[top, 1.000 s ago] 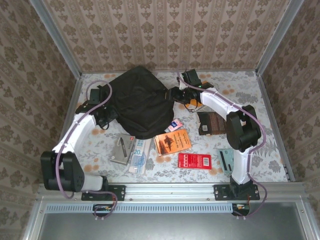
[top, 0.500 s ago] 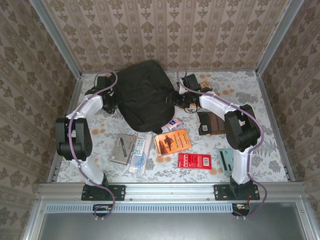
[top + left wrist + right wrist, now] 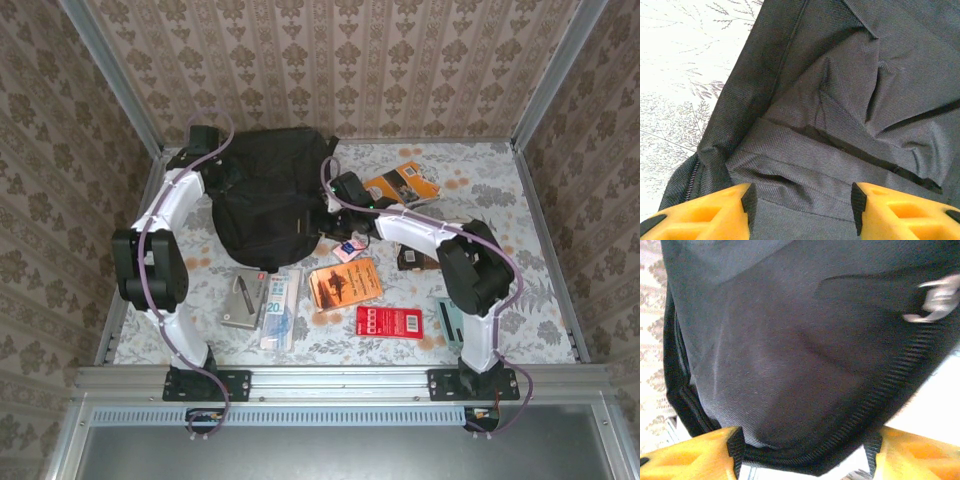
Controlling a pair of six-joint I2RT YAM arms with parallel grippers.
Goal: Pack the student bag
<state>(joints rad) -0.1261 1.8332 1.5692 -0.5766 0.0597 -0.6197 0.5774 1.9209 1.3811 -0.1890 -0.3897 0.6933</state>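
The student bag (image 3: pixel 272 195), a big black fabric backpack, lies at the back of the table between both arms. My left gripper (image 3: pixel 226 178) is at its left side. In the left wrist view my left gripper (image 3: pixel 803 202) is open, its pads (image 3: pixel 749 205) wide apart over folded bag cloth (image 3: pixel 850 100). My right gripper (image 3: pixel 331 200) is at the bag's right edge. In the right wrist view my right gripper (image 3: pixel 803 452) is open, with the bag's ribbed edge (image 3: pixel 875 405) lying across the gap between the pads.
In front of the bag lie a grey case (image 3: pixel 243 297), a ruler pack (image 3: pixel 278 305), an orange book (image 3: pixel 343 283), a red book (image 3: pixel 390 321) and a small card (image 3: pixel 348 248). Another orange book (image 3: pixel 403 183) lies back right; a dark book (image 3: pixel 415 258) is under the right arm.
The left arm swung to the back left corner and the bag shifted left. The right gripper moved left with the bag's edge and opened wider, uncovering the orange book behind it.
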